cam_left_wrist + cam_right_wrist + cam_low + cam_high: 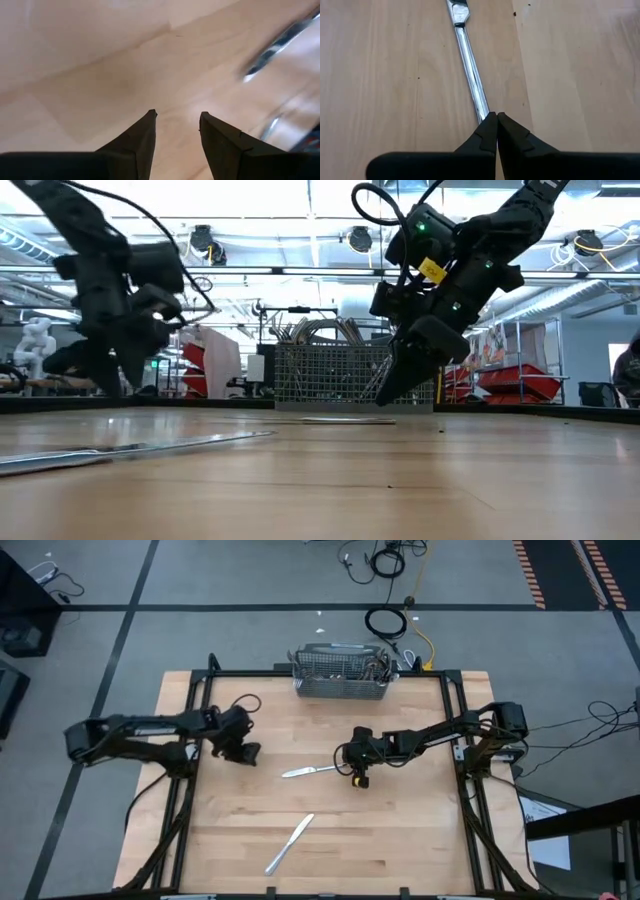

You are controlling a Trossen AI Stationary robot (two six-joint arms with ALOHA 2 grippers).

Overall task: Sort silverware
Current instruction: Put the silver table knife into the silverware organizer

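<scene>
On the table I logged one knife at centre, its handle end just under my pressed-together right gripper, a second knife nearer the front, and my left gripper spread, empty, left of centre.

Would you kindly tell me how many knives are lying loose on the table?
2: one knife mid-table at the right gripper; another knife nearer the front edge. The basket may hide more.

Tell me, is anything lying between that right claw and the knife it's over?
Nothing visible. The right claw, shut, sits right at the handle end of the knife on the bare wooden table; the other knife lies apart, nearer the front edge.
</scene>
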